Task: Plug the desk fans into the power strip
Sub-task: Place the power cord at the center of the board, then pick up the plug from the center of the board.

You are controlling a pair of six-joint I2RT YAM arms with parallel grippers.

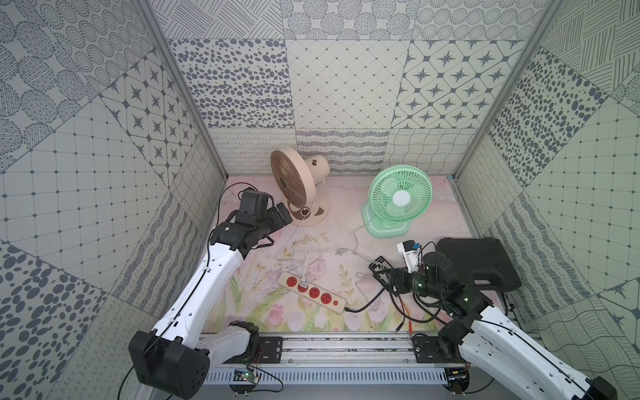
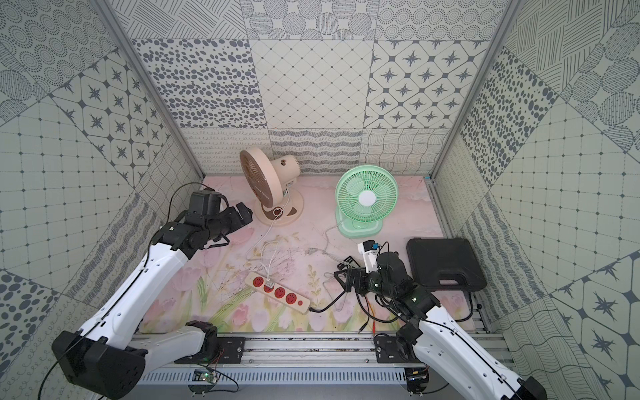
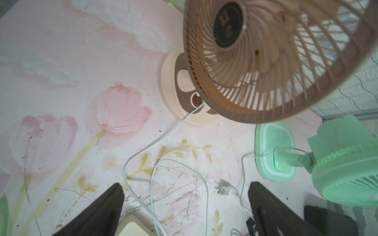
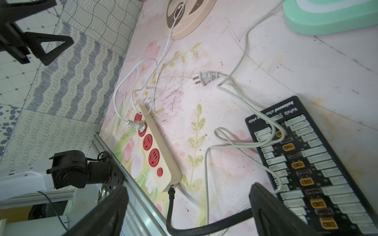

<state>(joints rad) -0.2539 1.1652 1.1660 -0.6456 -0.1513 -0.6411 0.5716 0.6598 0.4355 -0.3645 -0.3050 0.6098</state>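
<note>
Well, our left gripper (image 3: 186, 188) and right gripper (image 4: 189, 187) gape empty; the plug cord (image 4: 206, 183) may drag the board (image 4: 319, 163)

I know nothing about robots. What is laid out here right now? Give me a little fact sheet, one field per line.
beige fan: back left; cord appears to end in the white plug seated in the power strip
green fan: back right; its loose plug lies on the mat, in no socket
power strip: four red sockets, one taken, three free
left gripper: open, empty, near the beige fan
right gripper: open, empty, by the black connector board
black case: far right
</note>
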